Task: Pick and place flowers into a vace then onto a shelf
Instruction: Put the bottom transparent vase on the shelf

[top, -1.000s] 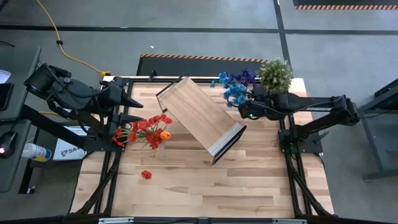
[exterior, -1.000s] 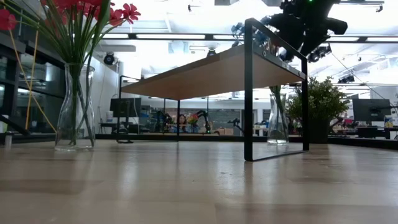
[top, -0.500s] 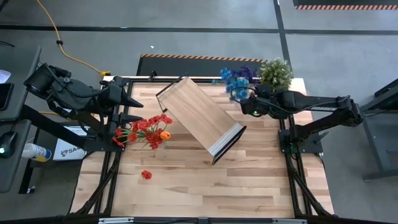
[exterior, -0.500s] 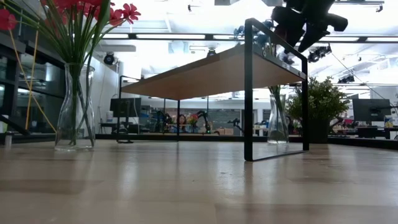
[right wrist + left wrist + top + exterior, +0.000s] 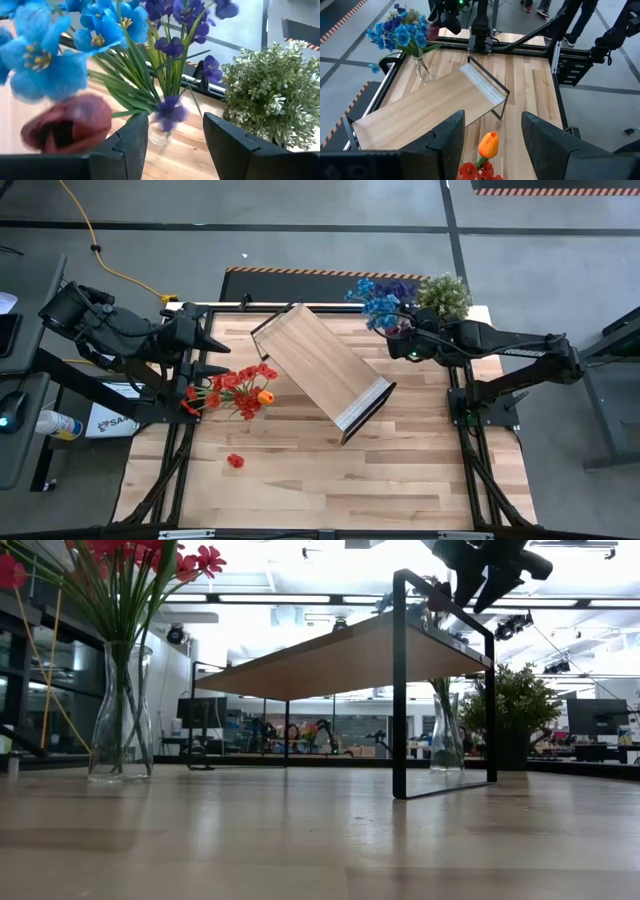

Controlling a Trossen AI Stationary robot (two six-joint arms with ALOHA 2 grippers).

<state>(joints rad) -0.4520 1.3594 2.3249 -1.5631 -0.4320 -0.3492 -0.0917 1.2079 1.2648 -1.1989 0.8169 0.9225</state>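
A glass vase (image 5: 162,127) with blue and purple flowers (image 5: 380,298) stands at the table's far right, by the shelf (image 5: 320,370). My right gripper (image 5: 175,117) hovers open, close by that vase's blooms. A dark red bloom (image 5: 67,122) shows close beside one of its fingers. Red flowers and an orange bloom (image 5: 264,396) stand in a second glass vase (image 5: 120,710) at the left. My left gripper (image 5: 222,355) waits open beside them. The shelf rests on its black frame legs. My right gripper has the dark red bloom (image 5: 432,31) right beside one finger. I cannot tell whether it touches the bloom or its stem. Nothing lies between the two fingers.
A bushy pale-green potted plant (image 5: 443,295) stands at the far right corner, just right of the blue flowers. One loose red bloom (image 5: 235,461) lies on the table toward the near left. The shelf lies at a slant across the table's middle.
My right gripper has risen and drawn toward the table's far edge. In the high view, the blue blooms have swung toward the far edge, while the vase's foot has stayed put.
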